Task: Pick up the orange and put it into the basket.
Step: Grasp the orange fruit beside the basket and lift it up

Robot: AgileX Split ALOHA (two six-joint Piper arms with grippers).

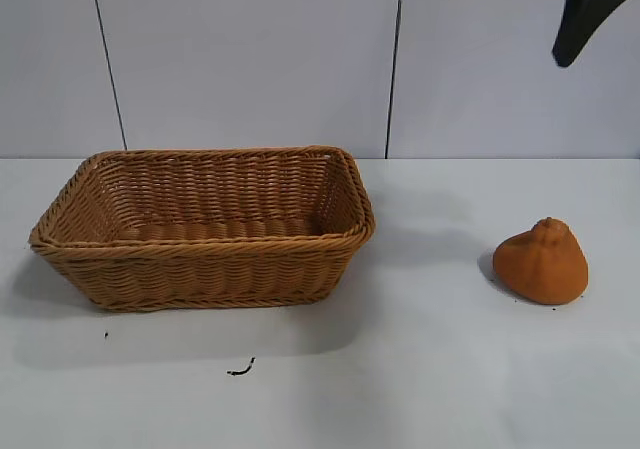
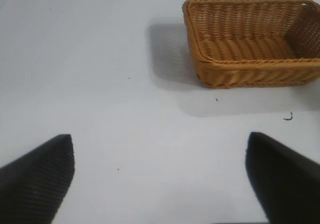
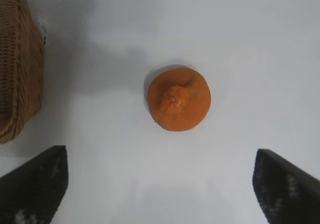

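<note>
The orange sits on the white table at the right, knobby top up; from above it shows as a round lump. The woven tan basket stands empty at the left, also in the left wrist view and at one edge of the right wrist view. My right gripper hangs open high above the orange, nothing between its fingers; one black fingertip shows at the exterior view's top right. My left gripper is open over bare table, away from the basket.
A small dark scrap lies on the table in front of the basket. A grey panelled wall stands behind the table. White tabletop separates basket and orange.
</note>
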